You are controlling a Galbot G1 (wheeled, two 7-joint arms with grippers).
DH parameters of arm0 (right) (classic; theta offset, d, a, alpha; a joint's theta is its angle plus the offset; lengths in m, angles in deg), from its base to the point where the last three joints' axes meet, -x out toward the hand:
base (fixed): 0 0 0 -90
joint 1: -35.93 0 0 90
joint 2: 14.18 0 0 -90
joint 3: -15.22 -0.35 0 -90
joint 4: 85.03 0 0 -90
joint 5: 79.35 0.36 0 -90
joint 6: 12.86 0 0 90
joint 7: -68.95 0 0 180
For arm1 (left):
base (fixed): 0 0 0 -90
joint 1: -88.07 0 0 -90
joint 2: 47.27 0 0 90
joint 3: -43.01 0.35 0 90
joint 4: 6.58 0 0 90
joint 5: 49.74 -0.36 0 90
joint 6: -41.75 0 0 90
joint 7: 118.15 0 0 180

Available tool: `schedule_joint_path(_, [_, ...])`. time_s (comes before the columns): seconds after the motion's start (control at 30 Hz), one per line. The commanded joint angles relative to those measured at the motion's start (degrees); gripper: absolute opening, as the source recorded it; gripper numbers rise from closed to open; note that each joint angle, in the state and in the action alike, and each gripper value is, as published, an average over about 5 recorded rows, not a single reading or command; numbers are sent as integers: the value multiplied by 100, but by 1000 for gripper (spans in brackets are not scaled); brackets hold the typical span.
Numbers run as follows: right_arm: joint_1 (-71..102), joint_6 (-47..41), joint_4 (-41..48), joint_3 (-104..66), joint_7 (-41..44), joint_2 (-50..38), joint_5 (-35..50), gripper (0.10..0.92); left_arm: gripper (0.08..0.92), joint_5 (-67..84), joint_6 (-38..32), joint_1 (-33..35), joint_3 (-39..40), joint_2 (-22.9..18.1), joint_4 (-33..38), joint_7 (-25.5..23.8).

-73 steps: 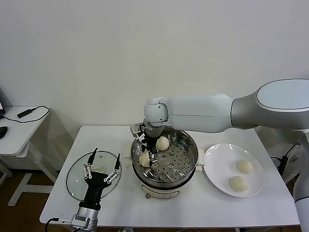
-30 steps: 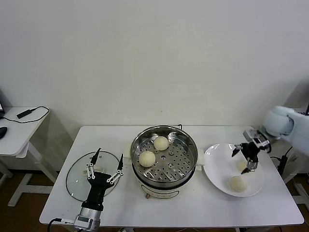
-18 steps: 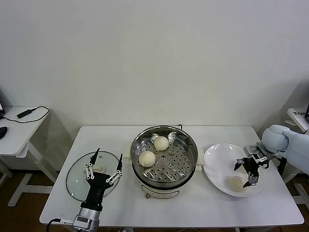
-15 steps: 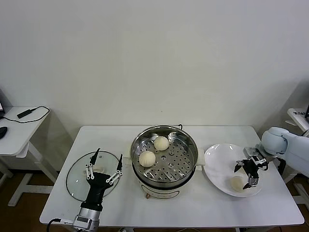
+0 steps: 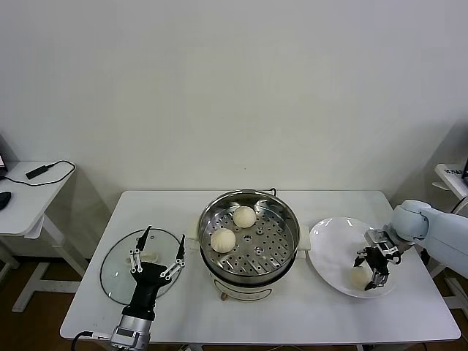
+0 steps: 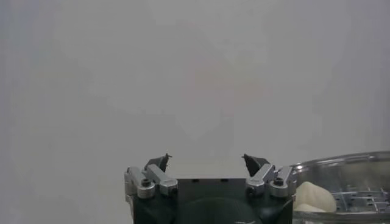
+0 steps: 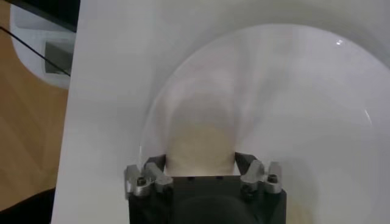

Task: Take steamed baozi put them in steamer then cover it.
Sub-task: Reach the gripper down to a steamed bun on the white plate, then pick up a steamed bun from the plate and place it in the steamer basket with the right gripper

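Note:
The steamer (image 5: 287,257) stands mid-table with two steamed baozi on its tray, one at the back (image 5: 244,216) and one at the left (image 5: 222,240). My right gripper (image 5: 369,270) is low over the white plate (image 5: 330,245), open, with its fingers either side of a baozi (image 5: 357,278). In the right wrist view that baozi (image 7: 200,143) fills the gap of the right gripper (image 7: 198,159). The other plate baozi is hidden behind the gripper. My left gripper (image 5: 161,235) is open and empty above the cover (image 5: 117,267), which lies flat on the table at the left.
The left wrist view shows the left gripper (image 6: 207,159) against the wall, with the steamer rim (image 6: 347,164) and a baozi (image 6: 312,196) beside it. A side table (image 5: 22,194) with a cable stands far left. The plate lies near the table's right edge.
My right arm has left the steamer, swung to the plate, and come down with its open fingers around the nearer baozi. The left arm has not moved.

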Motion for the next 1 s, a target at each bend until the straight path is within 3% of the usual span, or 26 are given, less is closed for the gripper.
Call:
schedule_joint_path(0.03, [-486,52,-227,107,85,-89,49,682,823,17,10,-12,-3,20,12,2])
schedule_joint_path(0.23, [-1913,646,-577,510,432,109,121,679,823,12,33,-8,30,32,49,4])
schedule_joint_path(0.5, [-3814,1938,-976,1251,348,1184,247,685,823,16,8,22,27,69,89,5])
schedule_joint_path(0.8, [-4096,2961,-1704,1291,82,2302,34,687,823,33,-34,58,8,90,114,12])
schedule_joint_path(1.0, [-3762,3251,-2291,1270,-7,2623,-607,687,823,46,-37,67,-4,98,135,17])
